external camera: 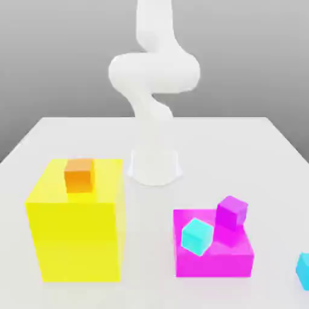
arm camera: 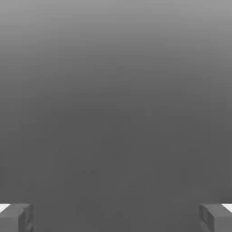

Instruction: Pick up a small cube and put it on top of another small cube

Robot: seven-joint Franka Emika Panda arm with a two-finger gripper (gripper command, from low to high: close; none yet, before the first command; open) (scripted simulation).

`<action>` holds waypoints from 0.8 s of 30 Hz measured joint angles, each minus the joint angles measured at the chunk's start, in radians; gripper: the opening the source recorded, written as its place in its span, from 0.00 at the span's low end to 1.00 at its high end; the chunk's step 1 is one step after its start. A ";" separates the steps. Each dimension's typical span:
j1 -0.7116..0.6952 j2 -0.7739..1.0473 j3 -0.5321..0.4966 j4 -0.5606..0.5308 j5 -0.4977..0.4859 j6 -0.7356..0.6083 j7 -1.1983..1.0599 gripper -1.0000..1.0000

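Note:
One small cyan cube (external camera: pixel 197 235) rests tilted on the flat magenta block (external camera: pixel 214 256), toward the exterior view's left of a small purple cube (external camera: pixel 232 212) on the same block. A second small cyan cube (external camera: pixel 303 270) lies on the white table at the exterior view's right edge, partly cut off. My gripper (arm camera: pixel 116 218) is open, with its two grey fingertips (arm camera: pixel 16 217) far apart and only plain grey background between them. The white arm (external camera: pixel 154 78) rises from its base (external camera: pixel 156 166) and leaves the top of the exterior view.
A large yellow block (external camera: pixel 77 232) stands on the exterior view's left with a small orange cube (external camera: pixel 79 175) on top. The white table (external camera: pixel 151 277) shows bare surface between the yellow and magenta blocks and behind them around the base.

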 joint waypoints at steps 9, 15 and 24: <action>0.166 0.333 0.020 0.013 0.026 0.092 -0.261 0.50; 0.248 0.550 0.063 0.021 0.032 0.153 -0.423 0.50; 0.372 0.878 0.130 0.033 -0.033 0.244 -0.616 0.50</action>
